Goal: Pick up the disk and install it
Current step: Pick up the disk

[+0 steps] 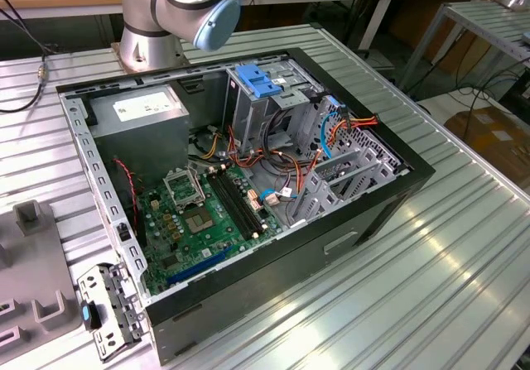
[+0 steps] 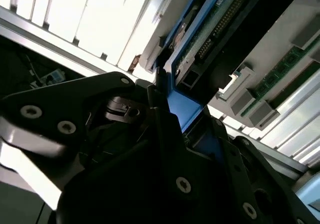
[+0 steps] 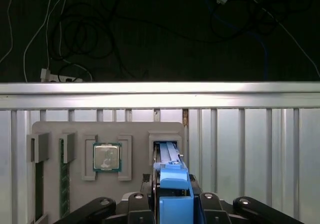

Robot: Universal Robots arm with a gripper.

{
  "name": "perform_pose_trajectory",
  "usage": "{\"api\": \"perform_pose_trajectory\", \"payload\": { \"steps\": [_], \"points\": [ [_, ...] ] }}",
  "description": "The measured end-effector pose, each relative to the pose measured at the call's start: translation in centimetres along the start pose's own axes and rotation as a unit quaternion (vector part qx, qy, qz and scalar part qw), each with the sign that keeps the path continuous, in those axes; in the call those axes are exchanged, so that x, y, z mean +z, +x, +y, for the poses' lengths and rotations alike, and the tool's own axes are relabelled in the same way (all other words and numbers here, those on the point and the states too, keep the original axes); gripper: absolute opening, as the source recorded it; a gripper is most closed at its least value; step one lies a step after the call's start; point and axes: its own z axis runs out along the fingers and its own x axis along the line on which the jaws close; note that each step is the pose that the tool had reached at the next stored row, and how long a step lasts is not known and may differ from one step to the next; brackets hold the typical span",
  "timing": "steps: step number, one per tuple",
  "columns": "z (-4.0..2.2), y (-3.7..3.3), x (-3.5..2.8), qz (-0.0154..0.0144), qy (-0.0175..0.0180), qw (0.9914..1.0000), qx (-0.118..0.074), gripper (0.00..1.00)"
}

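Black gripper [image 2: 175, 115] parts sit closest in the second wrist view, jaws pinched on the blue rail of the disk [image 2: 220, 28], whose circuit-board face runs away from the fingertips. In the first wrist view the disk stands edge-up in the clamp, a grey tray [image 3: 140, 130] slot just ahead and a processor chip [image 3: 107, 158] alongside. The exterior view shows the arm [image 1: 195, 2] behind an open computer case [image 1: 397, 200].

Exterior view: bright, even light, streaky glare on table [image 1: 464, 246] slats. Second wrist view: slats blown white, my claw [image 2: 182, 108] in deep shadow, disk [image 2: 235, 28] rail lit blue. First wrist view: black beyond table.
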Motion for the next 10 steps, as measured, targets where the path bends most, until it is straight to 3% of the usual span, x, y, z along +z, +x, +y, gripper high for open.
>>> {"api": "perform_pose_trajectory", "payload": {
  "steps": [10],
  "points": [
    [0.0,0.0,0.0,0.0001,0.0,1.0,0.0,0.37]
  ]
}}
